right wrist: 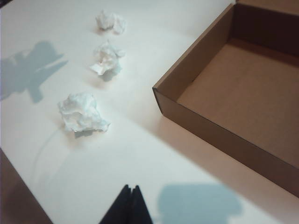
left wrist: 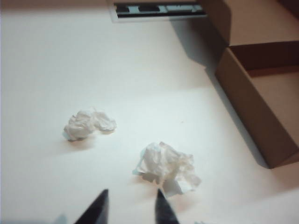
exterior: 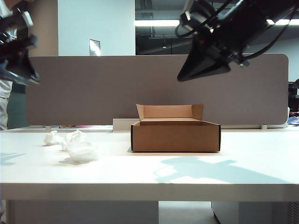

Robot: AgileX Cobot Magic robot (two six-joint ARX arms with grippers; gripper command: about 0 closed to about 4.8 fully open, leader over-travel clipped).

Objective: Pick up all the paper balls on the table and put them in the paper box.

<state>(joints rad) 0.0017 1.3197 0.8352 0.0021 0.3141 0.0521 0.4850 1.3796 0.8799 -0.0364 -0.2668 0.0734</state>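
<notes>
Both grippers hang high above the table (exterior: 243, 172), neither holding anything. Left gripper (left wrist: 130, 205) shows its two dark fingertips a modest gap apart, partly spread and empty; in the exterior view it sits at the upper left edge (exterior: 16, 56). Right gripper (right wrist: 129, 203) has its fingertips pressed together with no gap and nothing between them; its dark body hangs at the upper right (exterior: 205, 63), above and in front of the paper box (exterior: 175, 135).

That box lies open and bare inside, well off to one side of the left gripper and nearer the right one. Three paper balls rest apart from one another on the table, all outside the box. The nearest ball (left wrist: 166, 168) lies just ahead of the left fingertips, slightly to the box side; a second (left wrist: 88, 125) lies farther out. From the right wrist view the row reads nearest (right wrist: 81, 113), middle (right wrist: 107, 58), farthest (right wrist: 110, 21).

Judging by this, the task is at its first approach: no ball is collected. Next, the left gripper probably needs to spread wider, drop onto the nearest ball, centre it between the fingers and close.
</notes>
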